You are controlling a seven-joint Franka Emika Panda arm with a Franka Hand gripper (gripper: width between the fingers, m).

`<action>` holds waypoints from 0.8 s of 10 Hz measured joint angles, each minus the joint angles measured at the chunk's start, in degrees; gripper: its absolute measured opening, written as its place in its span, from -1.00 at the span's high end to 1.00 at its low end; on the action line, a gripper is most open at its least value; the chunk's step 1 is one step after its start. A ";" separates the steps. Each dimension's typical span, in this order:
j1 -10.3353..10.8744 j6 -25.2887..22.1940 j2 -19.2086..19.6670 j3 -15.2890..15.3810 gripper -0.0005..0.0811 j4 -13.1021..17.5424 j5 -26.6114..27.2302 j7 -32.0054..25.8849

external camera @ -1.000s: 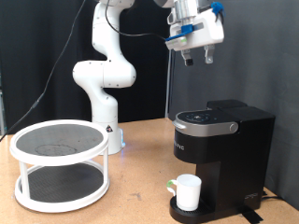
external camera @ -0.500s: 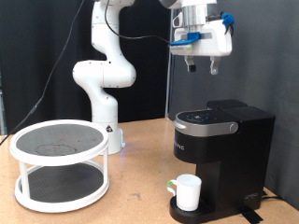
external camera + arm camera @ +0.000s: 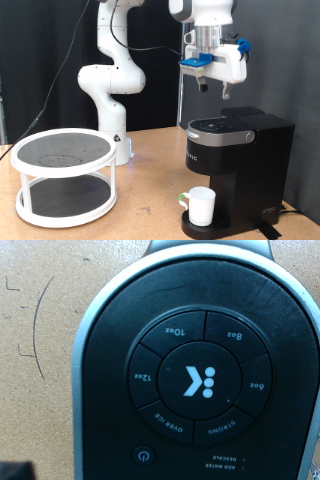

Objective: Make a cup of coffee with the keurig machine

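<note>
Keurig machine (image 3: 238,160): black, boxy, lid shut, near the counter's right edge; silver-rimmed round control panel (image 3: 198,375) with size buttons around a centre brew button.
Gripper (image 3: 213,88): hovering above the machine, touching nothing; its fingers are apart.
Cup (image 3: 201,205): white with a green handle, upright on the machine's drip tray.

Matt black plastic keurig machine (image 3: 240,165) w/ glossy panel (silvery rim), smooth white cup (image 3: 201,205), wood-look tabletop (image 3: 140,215)
</note>
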 joint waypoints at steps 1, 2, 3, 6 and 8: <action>0.05 0.57 0.26 0.02 -0.36 -0.65 0.10 -0.55; 0.09 1.05 0.30 0.11 -0.36 -1.44 0.11 -1.02; 0.15 1.34 0.33 0.24 0.08 -2.21 0.11 -1.40; 0.27 2.16 0.40 0.52 0.82 -4.65 0.09 -1.49; 0.27 3.83 0.56 0.60 0.94 -6.12 -0.06 -1.44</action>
